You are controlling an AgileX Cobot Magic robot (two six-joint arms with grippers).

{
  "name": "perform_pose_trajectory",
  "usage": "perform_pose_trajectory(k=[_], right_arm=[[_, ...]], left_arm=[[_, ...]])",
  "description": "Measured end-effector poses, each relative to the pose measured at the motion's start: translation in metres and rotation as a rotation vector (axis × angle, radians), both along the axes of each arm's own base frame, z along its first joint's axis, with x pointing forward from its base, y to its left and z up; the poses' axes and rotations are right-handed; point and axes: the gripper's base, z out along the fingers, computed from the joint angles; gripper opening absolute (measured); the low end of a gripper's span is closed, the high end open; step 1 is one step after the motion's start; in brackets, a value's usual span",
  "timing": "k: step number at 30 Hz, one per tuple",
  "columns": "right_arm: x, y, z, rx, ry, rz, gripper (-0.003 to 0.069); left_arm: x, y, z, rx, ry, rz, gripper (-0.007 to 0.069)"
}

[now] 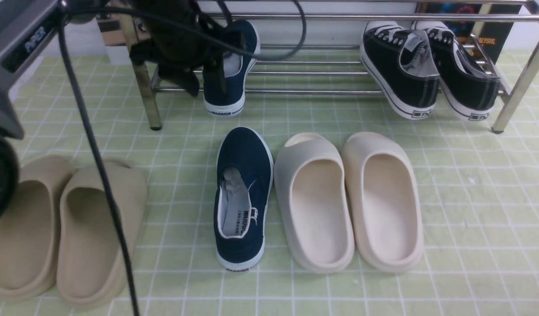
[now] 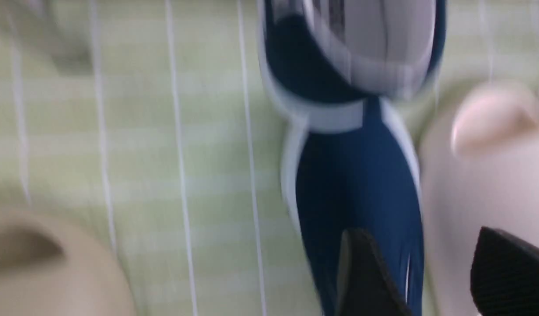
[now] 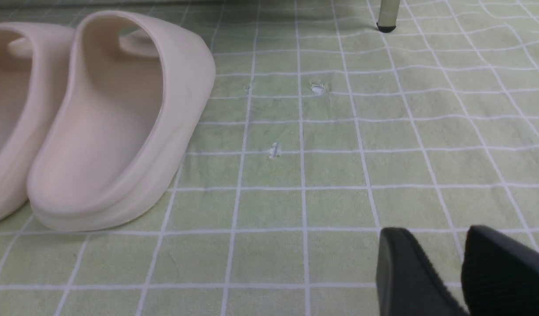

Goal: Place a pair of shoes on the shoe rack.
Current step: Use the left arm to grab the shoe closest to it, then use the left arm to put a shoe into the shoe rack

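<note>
One navy-blue slip-on shoe [image 1: 227, 74] lies on the chrome shoe rack [image 1: 313, 92], toe inward, with its "WARRIOR" heel hanging over the front bar. The other navy shoe [image 1: 243, 197] lies on the mat in front of the rack, toe toward it. My left gripper [image 1: 203, 77] hangs just left of the rack shoe, open and empty. The blurred left wrist view shows the rack shoe's heel [image 2: 348, 57], the floor shoe's toe [image 2: 357, 184] and my open gripper [image 2: 427, 281]. My right gripper [image 3: 445, 245] hovers low over bare mat, slightly open and empty.
Two black lace-up sneakers [image 1: 427, 70] sit at the rack's right end. A pair of cream slides [image 1: 348, 197] lies right of the floor shoe and shows in the right wrist view [image 3: 111, 123]. Beige slides [image 1: 63, 228] lie at the left. A rack leg [image 3: 385, 17] stands ahead.
</note>
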Motion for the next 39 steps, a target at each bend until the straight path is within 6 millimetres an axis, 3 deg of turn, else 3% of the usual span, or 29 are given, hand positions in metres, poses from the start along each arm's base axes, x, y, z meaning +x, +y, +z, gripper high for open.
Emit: perform_pose_trajectory(k=[1,3,4,5,7,9,12,15,17,18,22,26,30,35,39], right_arm=[[0.000,0.000,0.000,0.000,0.000,0.000,0.0238],[0.000,0.000,0.000,0.000,0.000,0.000,0.0238],[0.000,0.000,0.000,0.000,0.000,0.000,0.0238],[0.000,0.000,0.000,0.000,0.000,0.000,0.0238],[0.000,0.000,0.000,0.000,0.000,0.000,0.0238],[0.000,0.000,0.000,0.000,0.000,0.000,0.0239],[0.000,0.000,0.000,0.000,0.000,0.000,0.0239],[0.000,0.000,0.000,0.000,0.000,0.000,0.0239],[0.000,0.000,0.000,0.000,0.000,0.000,0.0239],[0.000,0.000,0.000,0.000,0.000,0.000,0.0239],[0.000,0.000,0.000,0.000,0.000,0.000,0.0239],[0.000,0.000,0.000,0.000,0.000,0.000,0.0239],[0.000,0.000,0.000,0.000,0.000,0.000,0.0239],[0.000,0.000,0.000,0.000,0.000,0.000,0.0239],[0.000,0.000,0.000,0.000,0.000,0.000,0.0239]], left_arm=[[-0.001,-0.001,-0.005,0.004,0.016,-0.002,0.0351],[-0.024,-0.006,-0.038,0.020,0.094,-0.025,0.0352],[-0.026,-0.007,-0.040,0.018,0.096,-0.025,0.0351],[-0.032,-0.009,-0.061,0.022,0.111,-0.024,0.0351],[-0.035,-0.009,-0.080,0.021,0.113,-0.002,0.0351],[-0.035,-0.009,-0.089,0.020,0.111,0.015,0.0342],[-0.031,-0.007,-0.109,0.045,0.108,0.063,0.0274],[-0.029,-0.008,-0.115,0.053,0.116,0.088,0.0130],[-0.030,-0.008,-0.114,0.056,0.111,0.090,0.0008],[-0.030,-0.007,-0.112,0.060,0.107,0.083,-0.0011],[-0.037,-0.004,-0.092,0.079,0.102,0.036,-0.0006],[-0.055,0.002,-0.035,0.074,0.067,-0.054,-0.0006],[-0.057,-0.005,-0.010,-0.011,0.037,-0.105,-0.0006],[-0.026,-0.027,-0.006,-0.129,0.022,-0.103,-0.0006],[0.023,-0.044,-0.018,-0.164,-0.013,-0.038,-0.0006]])
